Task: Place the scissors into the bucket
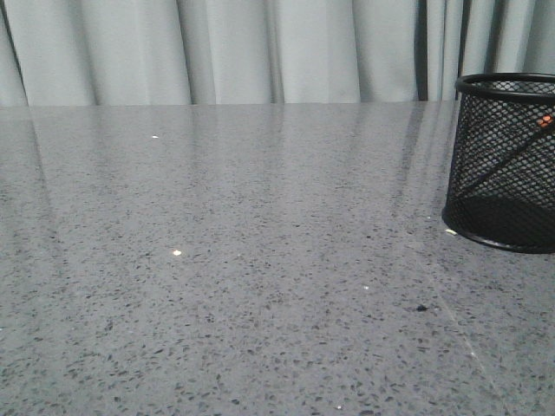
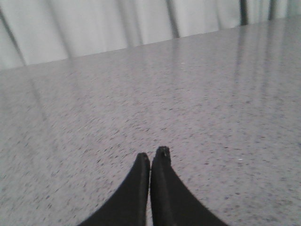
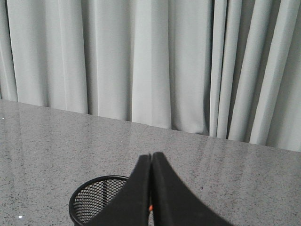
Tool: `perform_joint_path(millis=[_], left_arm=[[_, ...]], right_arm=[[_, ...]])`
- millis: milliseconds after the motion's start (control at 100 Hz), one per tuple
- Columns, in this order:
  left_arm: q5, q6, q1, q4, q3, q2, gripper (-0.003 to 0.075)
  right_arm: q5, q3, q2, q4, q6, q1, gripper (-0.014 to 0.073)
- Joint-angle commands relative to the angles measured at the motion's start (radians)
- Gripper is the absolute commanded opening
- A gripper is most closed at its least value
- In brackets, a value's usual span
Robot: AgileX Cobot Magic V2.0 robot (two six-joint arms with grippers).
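Observation:
The black wire-mesh bucket [image 1: 506, 85] stands at the table's right edge of the front view. The scissors [image 1: 512, 146] lean inside it: a dark blade slants through the mesh, with an orange spot near the rim. Neither gripper shows in the front view. In the right wrist view my right gripper [image 3: 151, 155] is shut, high above the bucket [image 3: 94, 197], with a small orange speck showing through the slit between its fingers. My left gripper [image 2: 153, 155] is shut with nothing in it, over bare tabletop.
The speckled grey stone table [image 1: 260, 260] runs back to a pale pleated curtain [image 1: 260, 52]. A small dark crumb [image 1: 421, 308] lies in front of the bucket.

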Motion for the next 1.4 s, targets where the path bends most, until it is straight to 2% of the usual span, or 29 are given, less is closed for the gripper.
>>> perform_joint_path(millis=[0, 100, 230, 430, 1390], left_arm=[[-0.153, 0.069, 0.123, -0.158, 0.020, -0.010, -0.0020], [-0.153, 0.066, 0.244, -0.168, 0.053, -0.038, -0.0020], [-0.118, 0.061, 0.298, -0.168, 0.108, -0.077, -0.0020], [0.086, 0.061, 0.298, -0.221, 0.106, -0.112, -0.0020], [0.083, 0.059, 0.298, -0.226, 0.108, -0.112, -0.0020]], right_arm=[[-0.087, -0.025, 0.010, 0.006, -0.008, -0.001, -0.0046], [-0.087, -0.025, 0.010, 0.006, -0.008, -0.001, -0.0046], [-0.087, -0.025, 0.010, 0.006, -0.008, -0.001, -0.0046], [-0.087, -0.025, 0.010, 0.006, -0.008, -0.001, -0.0046], [-0.084, -0.008, 0.010, 0.003, -0.008, -0.001, -0.0046]])
